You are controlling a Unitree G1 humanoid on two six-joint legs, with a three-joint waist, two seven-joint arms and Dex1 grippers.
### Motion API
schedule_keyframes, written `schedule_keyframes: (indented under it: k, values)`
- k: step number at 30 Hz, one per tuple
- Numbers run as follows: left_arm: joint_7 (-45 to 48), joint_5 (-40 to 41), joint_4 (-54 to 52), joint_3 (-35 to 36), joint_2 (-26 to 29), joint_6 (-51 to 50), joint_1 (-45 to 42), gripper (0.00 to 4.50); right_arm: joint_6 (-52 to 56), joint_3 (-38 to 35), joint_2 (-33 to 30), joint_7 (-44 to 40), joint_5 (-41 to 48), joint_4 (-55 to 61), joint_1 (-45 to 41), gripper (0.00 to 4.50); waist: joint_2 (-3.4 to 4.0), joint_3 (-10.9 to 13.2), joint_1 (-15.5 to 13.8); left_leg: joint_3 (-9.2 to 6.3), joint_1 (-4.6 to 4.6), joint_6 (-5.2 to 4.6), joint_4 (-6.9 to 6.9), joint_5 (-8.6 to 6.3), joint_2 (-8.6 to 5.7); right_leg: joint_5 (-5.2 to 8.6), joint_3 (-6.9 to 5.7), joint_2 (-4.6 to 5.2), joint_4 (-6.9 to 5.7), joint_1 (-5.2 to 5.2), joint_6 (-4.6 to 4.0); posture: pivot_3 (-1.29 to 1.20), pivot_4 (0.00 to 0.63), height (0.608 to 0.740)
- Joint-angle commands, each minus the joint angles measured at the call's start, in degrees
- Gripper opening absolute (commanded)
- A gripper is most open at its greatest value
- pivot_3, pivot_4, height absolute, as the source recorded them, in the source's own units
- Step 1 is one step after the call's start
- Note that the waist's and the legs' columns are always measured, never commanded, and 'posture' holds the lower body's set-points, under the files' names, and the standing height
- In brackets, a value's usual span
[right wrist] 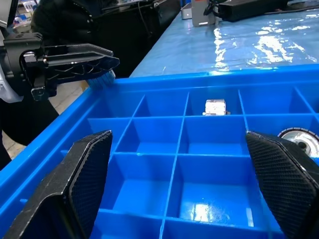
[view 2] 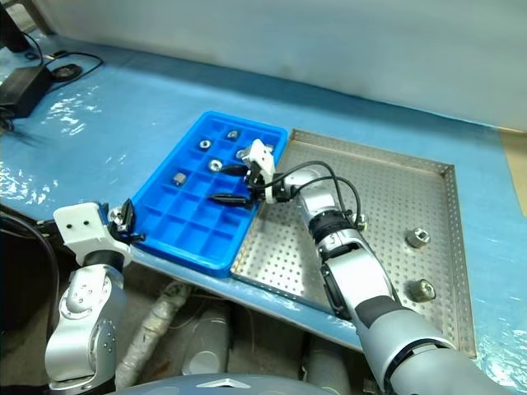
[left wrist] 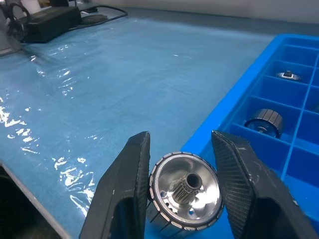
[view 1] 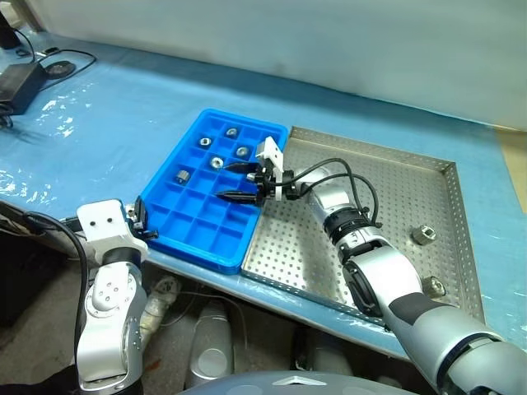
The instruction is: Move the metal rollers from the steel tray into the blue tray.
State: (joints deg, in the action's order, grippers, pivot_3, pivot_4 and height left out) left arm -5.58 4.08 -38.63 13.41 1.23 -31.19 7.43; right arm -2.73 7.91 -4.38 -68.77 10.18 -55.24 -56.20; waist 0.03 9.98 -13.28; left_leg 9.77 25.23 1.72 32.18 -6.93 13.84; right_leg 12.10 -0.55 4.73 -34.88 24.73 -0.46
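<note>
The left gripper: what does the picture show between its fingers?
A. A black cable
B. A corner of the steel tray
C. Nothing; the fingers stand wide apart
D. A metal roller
D. In the left wrist view, the left gripper has its two black fingers closed on either side of a silvery roller with a centre hole, beside the blue tray.

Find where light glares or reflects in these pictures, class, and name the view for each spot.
Left wrist view: bright glare patches on the wrinkled blue table cover, and a mirror-like shine on the face of the roller between the jaws. Right wrist view: white glare on the table cover beyond the blue tray, plus a glossy reflection in the nearest compartment floor. Left eye view: glints on the cover at far left.
</note>
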Motion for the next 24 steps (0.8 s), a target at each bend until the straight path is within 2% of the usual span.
schedule_keyframes:
  k: [1, 2, 4, 7, 11, 18, 24]
  values:
    - [0.31, 0.38, -1.05, 0.50, 0.71, -0.30, -0.89, 1.58, -0.98, -1.33, -0.70, -0.41, 0.13, 1.69, 0.00, 4.50, 0.00, 0.00, -0.04, 0.00, 0.00, 0.01, 0.00, 0.00, 0.01, 0.00, 0.00, -0.01, 0.01, 0.00, 0.00, 0.41, 0.150, 0.740]
    - [0.72, 0.48, -0.50, 0.25, 1.04, -0.54, -1.24, 1.58, -0.96, -1.39, -0.92, -0.29, 0.09, 1.96, 0.29, 4.50, 0.00, 0.00, -0.02, 0.00, 0.01, 0.01, 0.00, 0.01, 0.01, 0.00, 0.00, -0.01, 0.01, 0.01, 0.00, 0.41, 0.150, 0.740]
    - [1.29, 0.95, 0.25, 0.00, 1.29, -0.80, -1.87, 2.32, -0.84, -1.56, -1.27, 0.00, 0.04, 2.54, 0.76, 4.50, 0.00, 0.00, 0.01, 0.00, 0.01, 0.02, 0.00, 0.01, 0.00, 0.00, 0.02, -0.02, 0.04, 0.02, 0.00, 0.39, 0.150, 0.740]
    - [2.19, 2.11, 1.19, -0.22, 1.46, -0.98, -2.93, 3.15, -0.84, -1.67, -1.76, 0.62, -0.13, 3.45, 1.37, 4.50, 0.00, 0.00, 0.15, 0.00, 0.01, 0.04, 0.00, 0.02, 0.00, 0.00, 0.05, -0.04, 0.04, 0.03, 0.00, 0.37, 0.150, 0.740]
    - [4.81, 6.70, 2.64, 0.47, 1.30, 0.13, -7.24, 4.48, -0.04, -2.10, -3.12, 1.40, 0.09, 5.61, 2.48, 4.50, 0.00, 0.00, 0.22, 0.00, 0.00, 0.08, 0.00, 0.05, 0.02, 0.00, 0.03, -0.07, 0.00, 0.04, 0.00, 0.31, 0.150, 0.740]
    - [17.14, 13.58, 13.09, -3.75, 5.89, 1.66, -19.98, 4.48, 4.18, -5.40, -8.23, 6.29, 1.98, 15.73, 8.19, 4.50, 0.00, -0.01, 1.89, 0.02, -0.02, 0.21, 0.08, 0.15, -0.02, -0.02, 0.10, -0.07, -0.12, 0.04, 0.02, 0.07, 0.150, 0.740]
    - [29.50, 13.29, 33.37, -10.72, 8.40, 7.76, -34.56, 4.48, 10.30, -10.22, -13.60, 14.43, 3.51, 32.19, 17.92, 4.50, 0.00, -0.01, 5.29, 0.10, -0.13, 0.37, 0.15, 0.28, -0.12, -0.03, 0.32, -0.10, -0.31, 0.08, 0.05, -0.17, 0.150, 0.740]
